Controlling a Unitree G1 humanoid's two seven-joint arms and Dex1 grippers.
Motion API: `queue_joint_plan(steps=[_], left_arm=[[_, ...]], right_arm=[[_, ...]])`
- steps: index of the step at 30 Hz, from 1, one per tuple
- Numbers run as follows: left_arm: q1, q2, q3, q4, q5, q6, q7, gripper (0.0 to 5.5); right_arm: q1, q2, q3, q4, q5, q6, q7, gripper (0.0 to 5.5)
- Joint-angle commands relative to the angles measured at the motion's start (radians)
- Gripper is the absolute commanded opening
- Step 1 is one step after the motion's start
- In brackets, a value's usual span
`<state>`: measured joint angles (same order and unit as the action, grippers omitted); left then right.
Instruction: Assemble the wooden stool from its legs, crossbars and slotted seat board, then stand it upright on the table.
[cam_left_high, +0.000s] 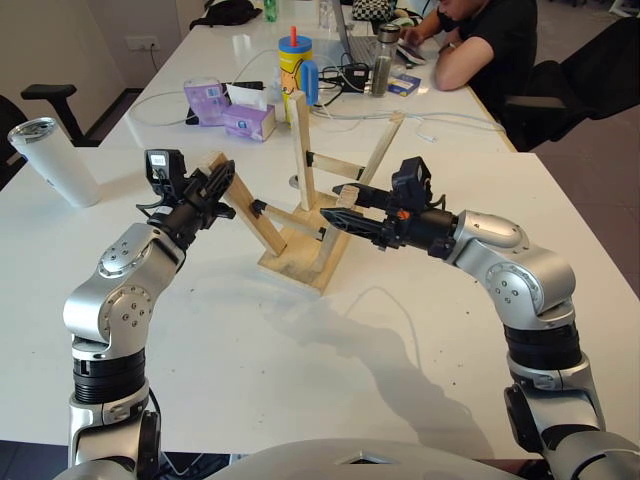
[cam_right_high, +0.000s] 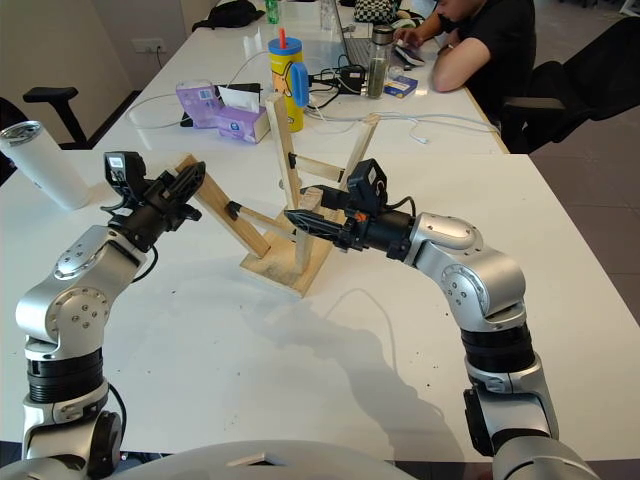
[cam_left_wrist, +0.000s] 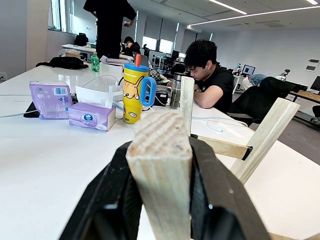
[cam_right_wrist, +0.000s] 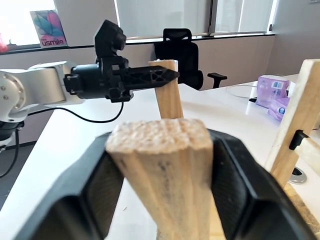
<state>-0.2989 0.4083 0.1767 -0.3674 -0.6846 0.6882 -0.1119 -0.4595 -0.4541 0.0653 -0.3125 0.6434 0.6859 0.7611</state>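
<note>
Stool (cam_left_high: 302, 150) sits upside down between the two grippers, seat board (cam_left_high: 293, 268) flat on the table (cam_left_high: 400, 340). Left gripper (cam_left_high: 218, 180) is closed around the slanted leg's (cam_left_high: 255, 215) upper end. Right gripper (cam_left_high: 337, 207) is clamped on a second leg's (cam_right_wrist: 160, 160) end.

The table (cam_left_high: 300, 370) lies open in front of the stool (cam_left_high: 298, 266) — tissue packs (cam_left_high: 248, 121) and cup (cam_left_high: 293, 68) crowd behind.

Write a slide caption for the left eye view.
Stool upside down, seat board on the table; left pincer shut on the left leg, right pincer shut on the near leg.
</note>
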Motion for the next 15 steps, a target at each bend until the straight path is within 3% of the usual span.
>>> queue_joint_plan(steps=[1, 15], left_arm=[[0.019, 0.020, -0.025, 0.025, 0.065, 0.037, 0.004, 1.03], [0.017, 0.004, 0.019, 0.072, 0.047, 0.033, -0.005, 1.03]], right_arm=[[0.013, -0.013, 0.045, -0.020, -0.026, -0.018, 0.035, 2.27], [0.023, -0.085, 0.094, -0.017, -0.067, -0.057, 0.105, 2.13]])
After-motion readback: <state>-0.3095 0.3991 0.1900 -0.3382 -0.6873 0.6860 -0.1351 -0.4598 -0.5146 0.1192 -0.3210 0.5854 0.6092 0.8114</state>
